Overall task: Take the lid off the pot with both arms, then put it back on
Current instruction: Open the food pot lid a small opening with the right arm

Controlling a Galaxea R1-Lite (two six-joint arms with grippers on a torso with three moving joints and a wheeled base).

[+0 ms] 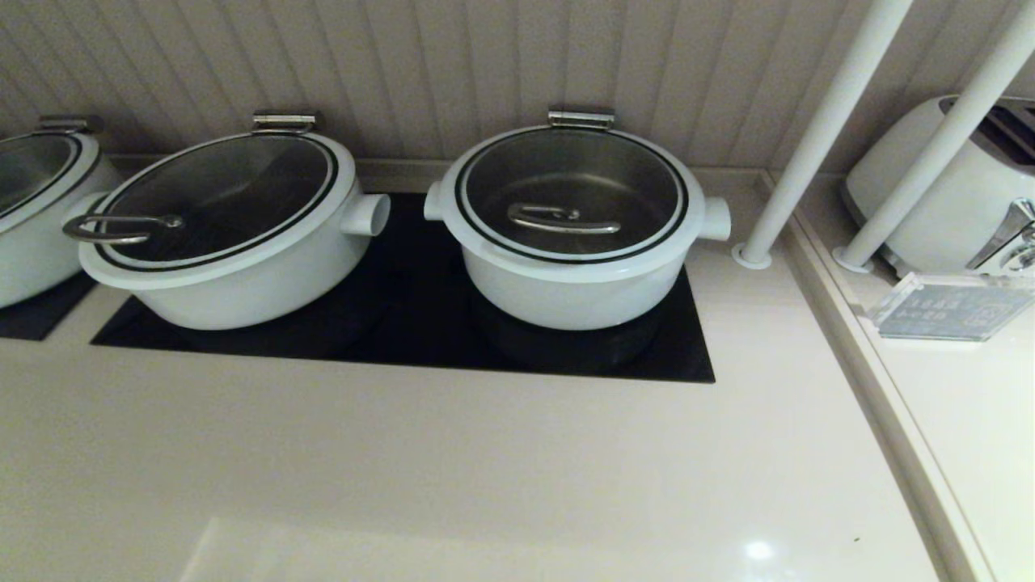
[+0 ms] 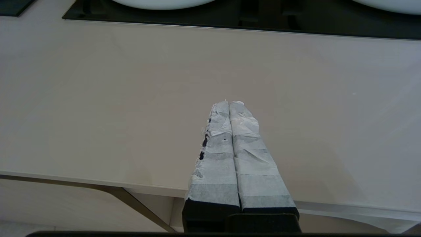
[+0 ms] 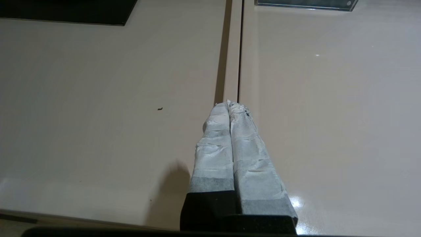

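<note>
The deep white pot (image 1: 570,295) stands on the black cooktop (image 1: 420,323) at the middle right of the head view. Its glass lid (image 1: 570,194) with the central bent steel handle (image 1: 562,218) sits closed on it, and a steel hinge clip (image 1: 580,118) is at the back. Neither arm shows in the head view. My left gripper (image 2: 228,103) is shut and empty above the beige counter, near its front edge. My right gripper (image 3: 229,104) is shut and empty above the counter, beside a seam in the counter (image 3: 239,49).
A wider white pot (image 1: 234,275) with a loop-handled lid (image 1: 121,228) stands left on the cooktop. Another pot (image 1: 32,194) is at the far left. Two white poles (image 1: 817,137), a toaster (image 1: 954,186) and a clear sign holder (image 1: 946,307) are at the right.
</note>
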